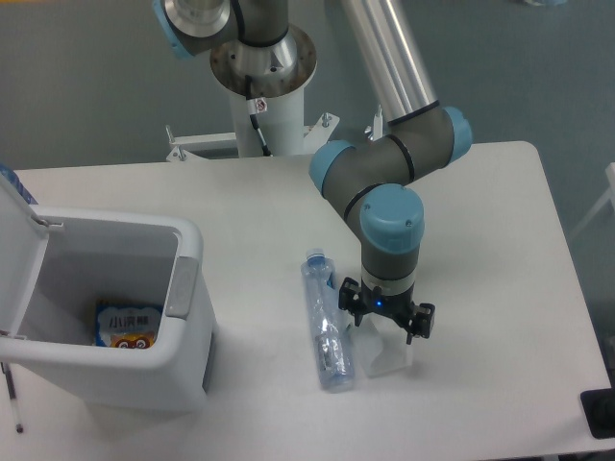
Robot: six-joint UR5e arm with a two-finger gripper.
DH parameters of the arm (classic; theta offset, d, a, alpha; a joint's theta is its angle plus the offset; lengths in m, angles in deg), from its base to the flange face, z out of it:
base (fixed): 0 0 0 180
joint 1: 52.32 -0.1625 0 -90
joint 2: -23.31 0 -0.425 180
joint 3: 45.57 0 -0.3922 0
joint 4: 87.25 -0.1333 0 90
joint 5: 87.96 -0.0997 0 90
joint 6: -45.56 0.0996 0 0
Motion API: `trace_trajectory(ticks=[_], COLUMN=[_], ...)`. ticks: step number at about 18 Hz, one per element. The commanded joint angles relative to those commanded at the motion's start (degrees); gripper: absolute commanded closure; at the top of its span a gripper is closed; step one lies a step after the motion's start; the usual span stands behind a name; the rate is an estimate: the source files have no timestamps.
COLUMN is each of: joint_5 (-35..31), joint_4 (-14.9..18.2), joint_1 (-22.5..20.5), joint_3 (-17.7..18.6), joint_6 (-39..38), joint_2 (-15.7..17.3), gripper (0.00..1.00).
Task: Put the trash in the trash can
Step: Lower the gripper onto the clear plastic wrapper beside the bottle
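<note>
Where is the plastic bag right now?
The plastic bag lies on the table's near middle, just right of the water bottle, partly hidden under the gripper hovering over it.

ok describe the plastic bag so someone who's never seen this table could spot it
Start at the big white trash can at the table's left, then go right past the clear water bottle lying flat. The plastic bag lies just right of it, under the gripper. It is small, whitish and crumpled, unlike the long blue-capped bottle.
</note>
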Motion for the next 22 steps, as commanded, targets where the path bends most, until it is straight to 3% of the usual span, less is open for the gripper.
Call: trace_trajectory(ticks=[2,8,14,22], joint_5=[0.1,0.1,0.2,0.3], joint_4=[0.0,-0.1,-0.1,-0.2], joint_1=[0.1,0.1,0.4,0.3], joint_3=[-0.1,-0.6,-1.8,-2.7], joint_6=[-0.4,-3.1,-5.6,-5.7], joint_2=[-0.1,-0.4,-1.0,-1.0], gripper=[0.24,0.65,0.88,0.92])
